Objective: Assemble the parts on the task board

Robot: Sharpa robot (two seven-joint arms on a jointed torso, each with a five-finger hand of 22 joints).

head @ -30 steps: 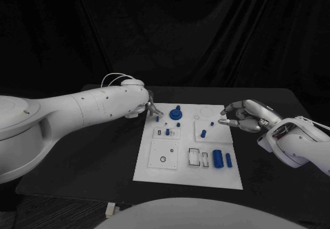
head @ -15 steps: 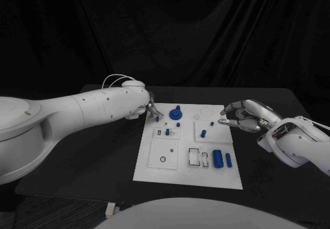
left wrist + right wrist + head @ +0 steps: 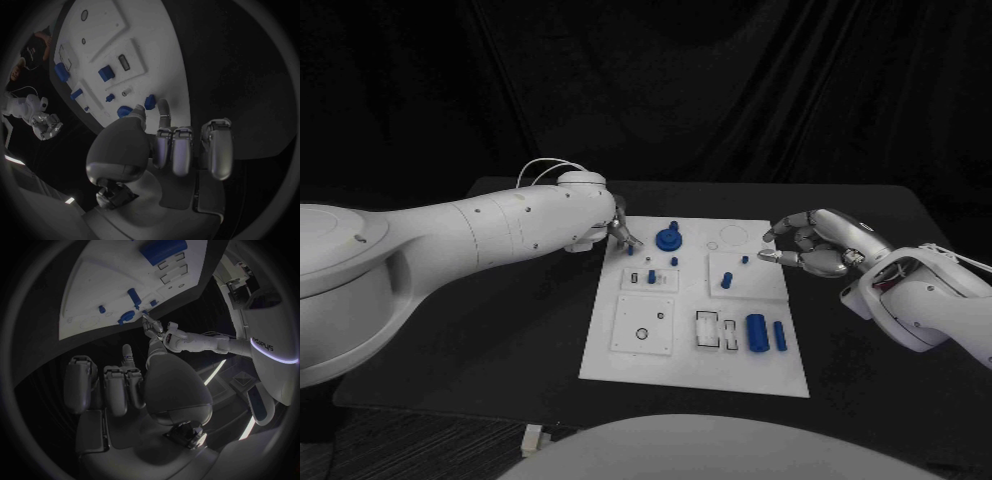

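The board [image 3: 653,350] lies mid-desk [image 3: 516,330]. Left hand [image 3: 615,232] sits at its far left corner (beside a part [image 3: 668,239]); right hand [image 3: 812,245] at its right edge.

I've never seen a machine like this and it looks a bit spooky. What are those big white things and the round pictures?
Those white things are a robot's two arms. Each ends in a silver robot hand: the left robot hand and the right robot hand. One picture looks down from the robot's head. The two round pictures come from small cameras at its wrists, just behind each hand. On the black table lies a white board with small blue pieces on it. The left hand's fingertips are at a small blue piece near the board's far corner; whether it grips it, I cannot tell. The right hand holds nothing, fingers curled.
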